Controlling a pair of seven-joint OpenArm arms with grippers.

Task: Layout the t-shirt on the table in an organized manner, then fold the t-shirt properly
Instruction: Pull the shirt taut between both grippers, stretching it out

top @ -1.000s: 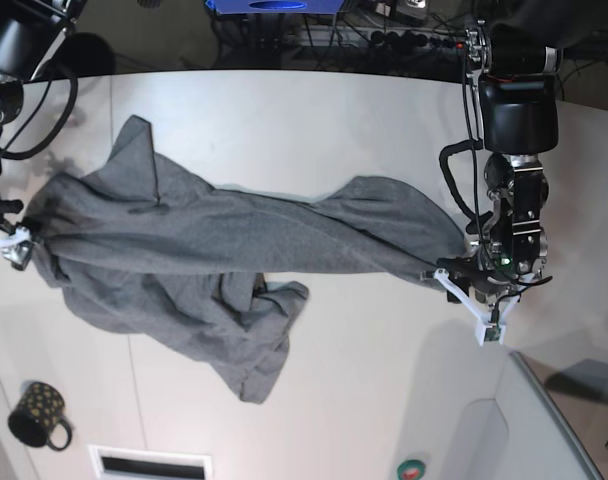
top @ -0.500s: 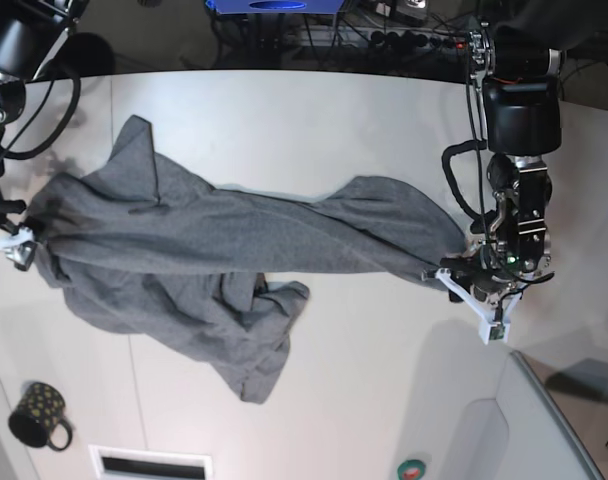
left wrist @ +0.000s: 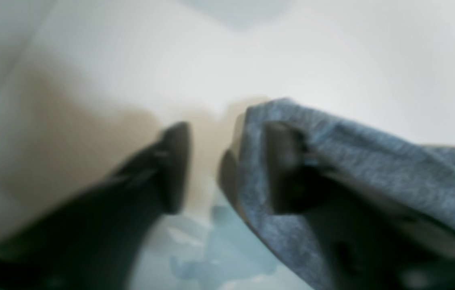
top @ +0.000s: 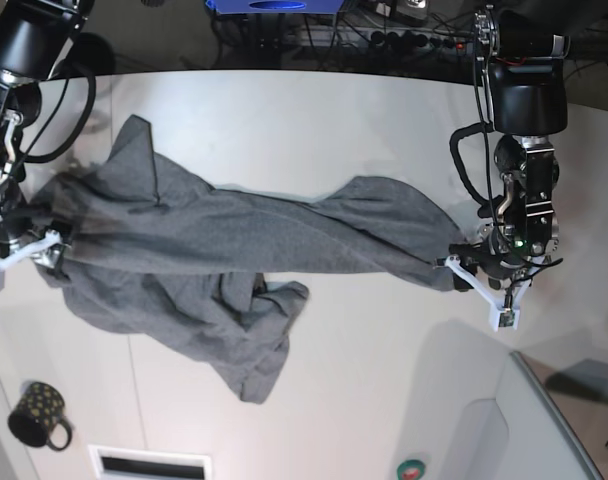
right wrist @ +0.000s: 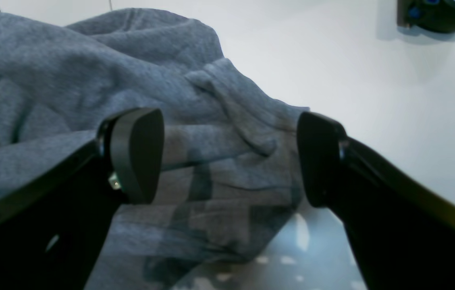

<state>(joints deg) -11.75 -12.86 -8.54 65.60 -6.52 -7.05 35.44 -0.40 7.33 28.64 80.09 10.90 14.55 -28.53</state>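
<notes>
Looking down, I see the grey t-shirt (top: 224, 260) bunched and wrinkly across the white table (top: 314, 120). My left gripper (top: 481, 288) at 3 o'clock has let go. My right gripper (right wrist: 229, 157) at 9 o'clock is wide apart, holding nothing.

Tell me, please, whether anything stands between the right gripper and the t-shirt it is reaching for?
Nothing visible does. The right gripper has its jaws spread directly over the t-shirt, with only crumpled grey fabric between the pads. The mug sits well clear on the table.
</notes>
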